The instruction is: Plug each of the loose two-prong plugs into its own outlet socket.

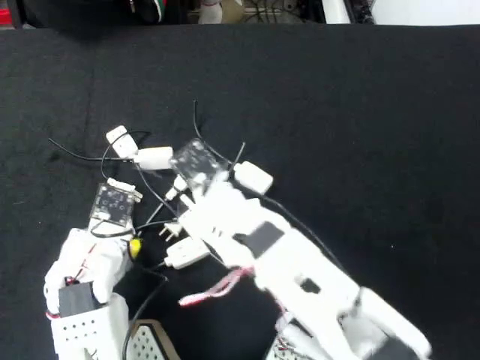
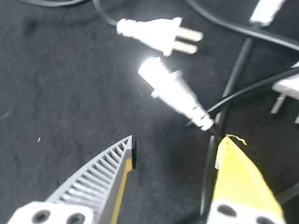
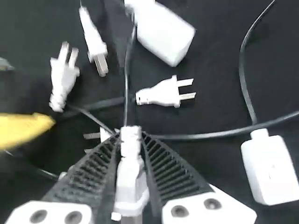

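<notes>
My left gripper (image 2: 175, 144) is open, its grey finger (image 2: 103, 177) and yellow finger (image 2: 236, 172) spread over the black cloth. Just beyond their tips lies a white plug (image 2: 175, 95) on a black cord. A second plug (image 2: 159, 33) lies farther off with both prongs showing. My right gripper (image 3: 128, 140) is shut on a white plug (image 3: 128, 172); its cord leads away from the fingertips. Ahead of it lie several loose plugs, the nearest one (image 3: 163, 95) with prongs visible. Two white outlet blocks (image 3: 161, 28) (image 3: 268, 168) lie beyond and beside them.
In the high view the right arm (image 1: 285, 255) stretches from the lower right over the tangle of cords. The left arm (image 1: 82, 289) stands at the lower left. White blocks (image 1: 154, 157) (image 1: 253, 178) lie mid-table. Black cloth (image 1: 375, 112) covers the table to the right.
</notes>
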Controlling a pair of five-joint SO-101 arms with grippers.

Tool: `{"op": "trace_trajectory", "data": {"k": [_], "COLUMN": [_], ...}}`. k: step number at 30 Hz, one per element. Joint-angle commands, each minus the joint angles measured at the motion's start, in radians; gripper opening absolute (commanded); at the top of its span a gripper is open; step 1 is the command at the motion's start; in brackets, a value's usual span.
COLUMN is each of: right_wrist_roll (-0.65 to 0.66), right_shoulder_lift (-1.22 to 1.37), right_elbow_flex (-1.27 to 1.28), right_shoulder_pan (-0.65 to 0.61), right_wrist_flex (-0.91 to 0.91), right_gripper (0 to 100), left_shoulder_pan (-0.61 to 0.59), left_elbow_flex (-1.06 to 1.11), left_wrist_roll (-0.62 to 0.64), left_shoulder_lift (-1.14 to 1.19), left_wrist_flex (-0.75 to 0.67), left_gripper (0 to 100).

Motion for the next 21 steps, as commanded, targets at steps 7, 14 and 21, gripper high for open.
{"op": "trace_trajectory", "data": {"k": [7, 14, 21], "right_wrist_roll": [-0.137, -0.051, 0.163], "right_shoulder_lift": [-0.662, -0.605, -0.252], "right_elbow_flex": [0.208, 0.113, -0.021], "right_shoulder_pan": [0.018, 0.149, 0.526], "right_wrist_flex": [-0.003, 0.299, 0.554], "right_gripper": [1.1, 1.4, 1.5], "left_shoulder_pan": [0.220, 0.051, -0.140], "left_elbow_flex": [-0.108, -0.097, 0.025], "left_wrist_roll": [0.221, 0.269, 0.044], "left_shoulder_lift": [-0.037, -0.032, -0.032], "left_wrist_flex": [-0.051, -0.049, -0.049], "left_gripper": [29, 29, 29]}}
